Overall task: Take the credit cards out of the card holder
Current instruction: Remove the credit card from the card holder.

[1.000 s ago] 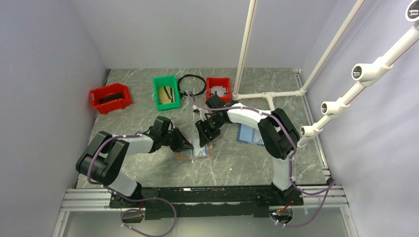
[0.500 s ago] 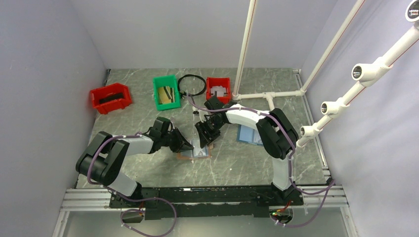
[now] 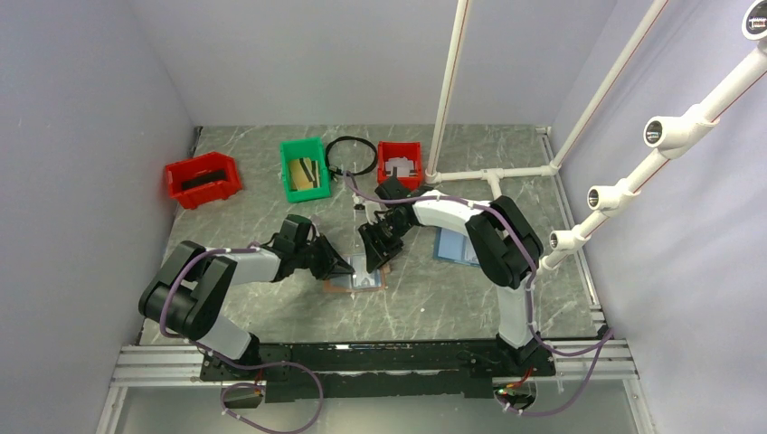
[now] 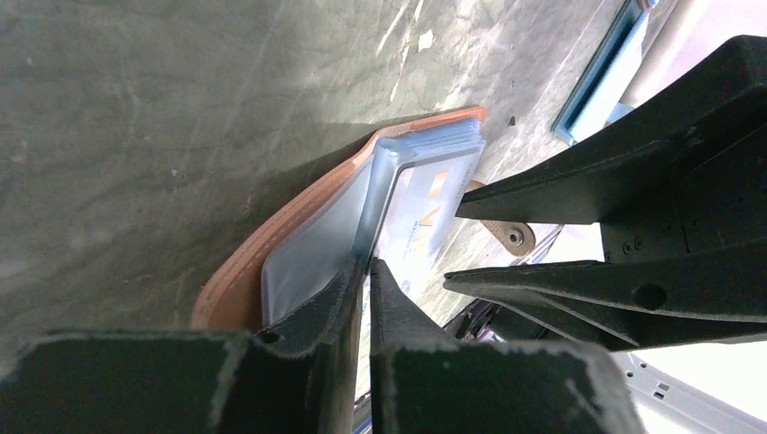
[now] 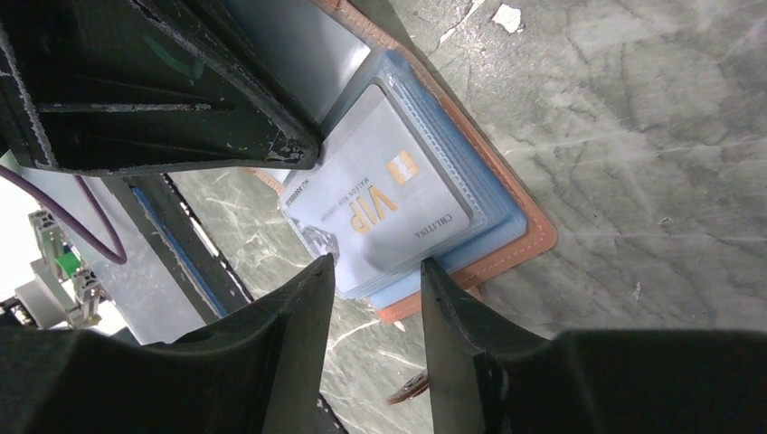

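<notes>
The card holder (image 3: 362, 282) lies open, long axis left-right.

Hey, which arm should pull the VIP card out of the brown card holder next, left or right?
Right. The right gripper is open, its fingers straddling an edge of the VIP card. The left gripper is shut on a page of the card holder, apparently steadying it.

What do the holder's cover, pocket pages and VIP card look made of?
The card holder cover looks like leather or imitation: matte reddish-brown. The pocket pages seem soft translucent plastic, pale blue; the card shows through. The VIP card looks like stiff, pale grey printed plastic.
</notes>
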Tool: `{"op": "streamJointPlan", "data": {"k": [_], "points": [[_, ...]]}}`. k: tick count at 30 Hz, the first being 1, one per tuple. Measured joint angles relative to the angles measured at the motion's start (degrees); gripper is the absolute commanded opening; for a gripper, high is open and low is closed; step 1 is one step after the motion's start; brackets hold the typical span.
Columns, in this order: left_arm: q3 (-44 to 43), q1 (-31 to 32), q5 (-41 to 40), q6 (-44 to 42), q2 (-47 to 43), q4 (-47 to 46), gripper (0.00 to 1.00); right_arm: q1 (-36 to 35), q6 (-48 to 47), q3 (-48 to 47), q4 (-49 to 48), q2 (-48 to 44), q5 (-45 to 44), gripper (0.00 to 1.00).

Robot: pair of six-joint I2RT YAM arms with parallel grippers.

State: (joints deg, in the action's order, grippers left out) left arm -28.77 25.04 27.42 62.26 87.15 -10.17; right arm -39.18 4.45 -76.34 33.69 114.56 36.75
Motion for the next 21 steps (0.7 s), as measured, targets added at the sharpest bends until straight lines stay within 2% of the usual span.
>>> {"op": "streamJointPlan", "data": {"k": [7,16,19,21], "points": [[0.8,-0.1,0.0,0.2,-0.1,-0.9,0.14,0.4,0.5,-0.1,0.2,0.2,2.8,0.37],[3.0,-0.2,0.0,1.2,-1.5,-4.3,0.27,2.3,3.2,-0.1,-0.5,0.2,9.9,0.34],[4.2,-0.2,0.1,1.9,-2.4,-5.7,0.36,2.3,4.0,-0.2,-0.9,0.2,11.2,0.34],[5.0,-0.2,0.4,2.1,-3.2,-6.7,0.49,2.3,4.9,-0.3,-1.5,0.2,12.4,0.33]]}}
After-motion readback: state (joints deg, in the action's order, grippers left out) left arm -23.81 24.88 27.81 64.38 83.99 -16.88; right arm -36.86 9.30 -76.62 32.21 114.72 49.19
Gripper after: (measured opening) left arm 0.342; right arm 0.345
